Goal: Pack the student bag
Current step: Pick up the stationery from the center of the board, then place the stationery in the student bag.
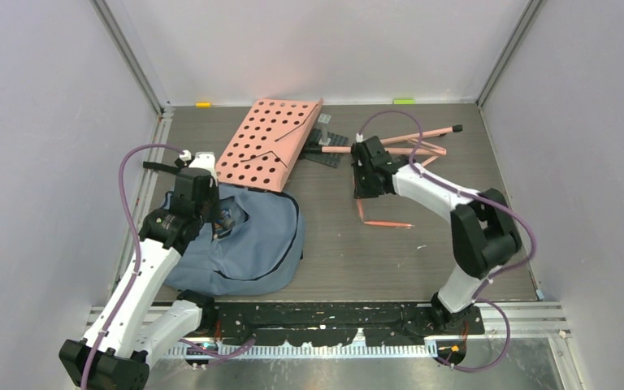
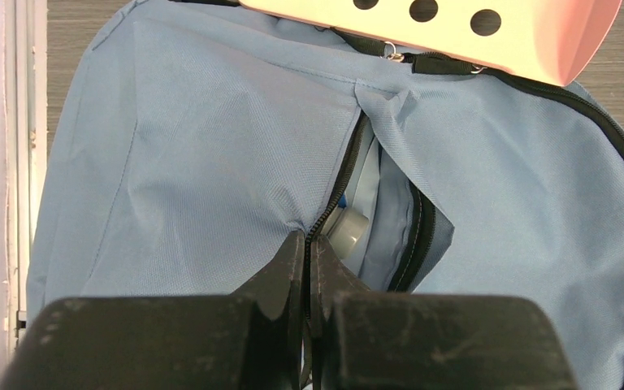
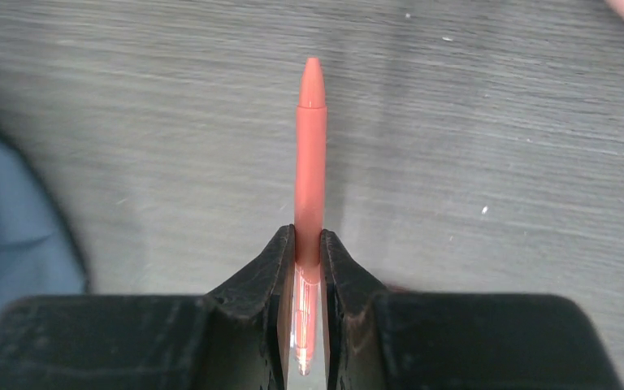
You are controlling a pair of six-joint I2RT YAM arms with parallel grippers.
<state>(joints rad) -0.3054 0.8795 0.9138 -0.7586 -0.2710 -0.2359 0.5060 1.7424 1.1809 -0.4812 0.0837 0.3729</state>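
Note:
The blue-grey student bag (image 1: 252, 244) lies at the left of the table, also in the left wrist view (image 2: 211, 154). My left gripper (image 1: 221, 218) (image 2: 307, 241) is shut on the edge of the bag's black zipper opening. A grey-capped object (image 2: 349, 230) shows inside the opening. My right gripper (image 1: 363, 195) (image 3: 309, 240) is shut on a salmon pink pen (image 3: 310, 154) and holds it above the table, tip pointing away. The bag's edge (image 3: 8, 219) shows blurred at the left of the right wrist view.
A pink perforated board (image 1: 270, 142) leans over the bag's far edge, and shows in the left wrist view (image 2: 471, 28). Another pink pen (image 1: 387, 223) lies mid-table. A folded pink stand (image 1: 418, 146) and a dark plate (image 1: 325, 150) lie at the back. Walls close in three sides.

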